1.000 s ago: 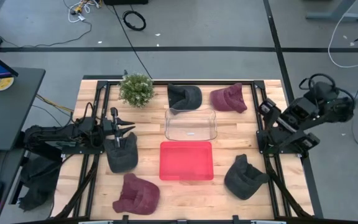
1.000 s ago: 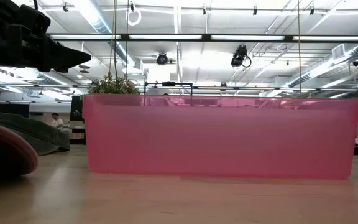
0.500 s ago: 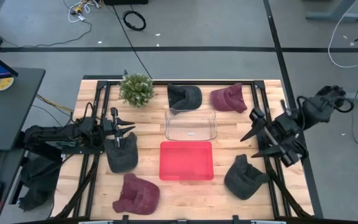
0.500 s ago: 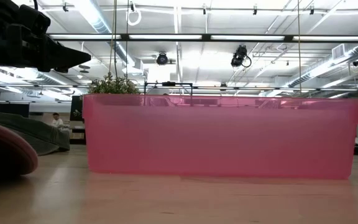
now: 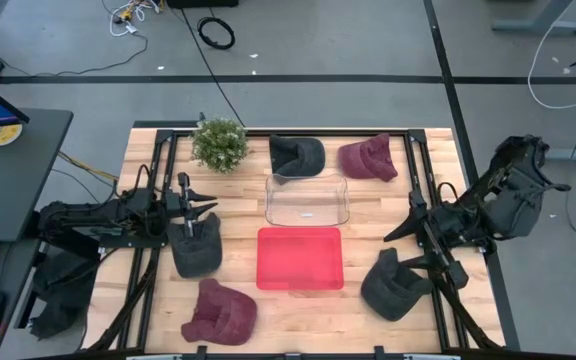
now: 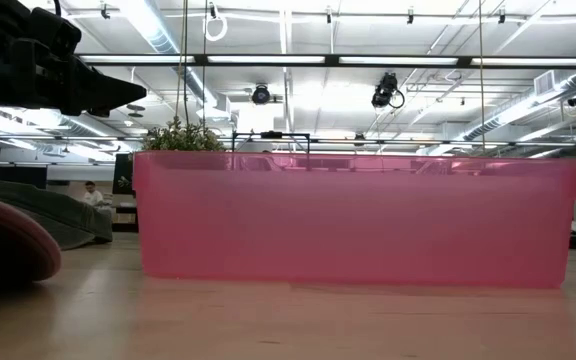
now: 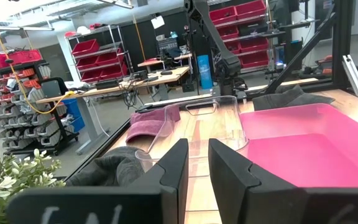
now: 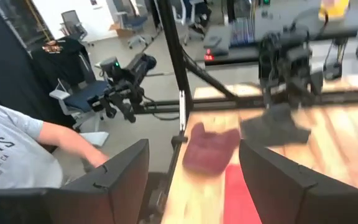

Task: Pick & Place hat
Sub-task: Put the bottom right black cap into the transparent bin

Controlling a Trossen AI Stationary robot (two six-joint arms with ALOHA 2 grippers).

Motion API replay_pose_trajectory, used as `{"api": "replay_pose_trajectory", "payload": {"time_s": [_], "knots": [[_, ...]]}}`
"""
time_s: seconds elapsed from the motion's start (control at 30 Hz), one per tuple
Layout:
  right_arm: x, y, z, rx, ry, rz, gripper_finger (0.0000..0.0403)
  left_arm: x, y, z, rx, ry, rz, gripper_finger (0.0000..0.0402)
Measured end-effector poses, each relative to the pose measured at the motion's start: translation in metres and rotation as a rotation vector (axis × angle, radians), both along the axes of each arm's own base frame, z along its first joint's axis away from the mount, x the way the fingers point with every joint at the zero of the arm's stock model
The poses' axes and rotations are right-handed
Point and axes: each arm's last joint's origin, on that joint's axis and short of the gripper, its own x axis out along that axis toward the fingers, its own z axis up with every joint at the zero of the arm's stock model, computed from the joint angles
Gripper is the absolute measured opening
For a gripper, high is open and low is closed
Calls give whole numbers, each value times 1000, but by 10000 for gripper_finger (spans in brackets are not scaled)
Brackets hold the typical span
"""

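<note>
Since a second ago the right claw point(image 5: 411, 237) has swung in from the tabletop's right edge, jaws wide and empty, above the soft dark grey cap point(image 5: 395, 285) near the front right corner, best pinched at its crown.

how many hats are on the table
5: a dark grey hat and a maroon hat at the far edge, a dark grey hat under the left gripper, a maroon hat front left, a dark grey hat front right.

No readable text, labels or numbers, except partly readable lettering on the person's grey shirt.
</note>
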Motion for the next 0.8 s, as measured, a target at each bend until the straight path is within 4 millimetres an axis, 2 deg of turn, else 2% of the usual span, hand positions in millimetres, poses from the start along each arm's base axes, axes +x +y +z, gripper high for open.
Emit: {"api": "replay_pose_trajectory", "payload": {"time_s": [0.5, 0.8], "knots": [[-7, -8, -26, 64, 275, -181, 252, 0, 0, 0, 0, 0, 0, 67], [2, 1, -52, 95, 495, -347, 252, 0, 0, 0, 0, 1, 0, 67]]}}
